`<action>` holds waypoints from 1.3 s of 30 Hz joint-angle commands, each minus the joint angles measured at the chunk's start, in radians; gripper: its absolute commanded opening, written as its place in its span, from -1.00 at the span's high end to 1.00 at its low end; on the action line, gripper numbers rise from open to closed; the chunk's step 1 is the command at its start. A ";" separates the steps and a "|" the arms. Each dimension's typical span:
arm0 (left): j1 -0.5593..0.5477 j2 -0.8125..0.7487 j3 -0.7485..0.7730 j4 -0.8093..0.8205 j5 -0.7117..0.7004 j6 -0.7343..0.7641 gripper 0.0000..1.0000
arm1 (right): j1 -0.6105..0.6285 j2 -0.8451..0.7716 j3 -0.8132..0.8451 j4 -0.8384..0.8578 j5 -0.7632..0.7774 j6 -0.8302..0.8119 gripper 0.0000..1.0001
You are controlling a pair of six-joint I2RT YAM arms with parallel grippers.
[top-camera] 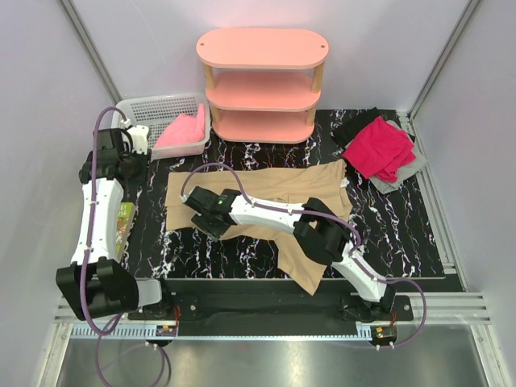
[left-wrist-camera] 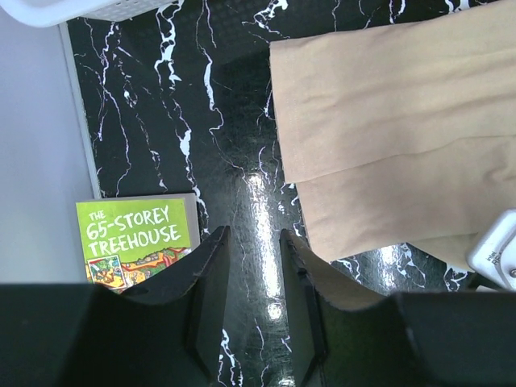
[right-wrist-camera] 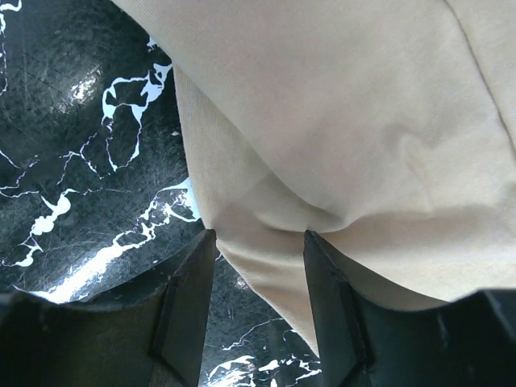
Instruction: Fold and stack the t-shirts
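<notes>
A large tan t-shirt (top-camera: 266, 201) lies spread on the black marble table (top-camera: 395, 234). My right gripper (top-camera: 205, 224) reaches across it to its left part. In the right wrist view the right gripper (right-wrist-camera: 260, 235) is open, with the tan shirt's (right-wrist-camera: 339, 121) edge bunched between its fingers. My left gripper (top-camera: 133, 165) hovers at the table's left side. It is open (left-wrist-camera: 254, 232) over bare table, apart from the tan shirt (left-wrist-camera: 387, 121) and a green book. A magenta t-shirt (top-camera: 379, 147) lies on a grey one (top-camera: 405, 171) and a black one (top-camera: 355, 125) at the back right. A light pink t-shirt (top-camera: 181, 131) lies in the right part of the basket.
A white mesh basket (top-camera: 149, 109) stands at the back left and a pink three-tier shelf (top-camera: 262, 81) at the back middle. A green book (top-camera: 125, 222) (left-wrist-camera: 137, 238) lies by the left edge. White walls close in on both sides.
</notes>
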 commanded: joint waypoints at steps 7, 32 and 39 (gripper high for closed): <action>0.076 -0.022 0.069 0.006 0.063 0.014 0.28 | -0.007 -0.128 -0.206 0.017 -0.048 0.089 -0.08; -0.316 0.146 0.034 -0.284 0.220 0.053 0.39 | -0.007 -0.367 -0.409 -0.028 -0.076 0.180 -0.13; -0.315 0.306 0.001 -0.270 0.157 0.061 0.43 | -0.002 -0.401 -0.459 -0.002 -0.061 0.180 -0.11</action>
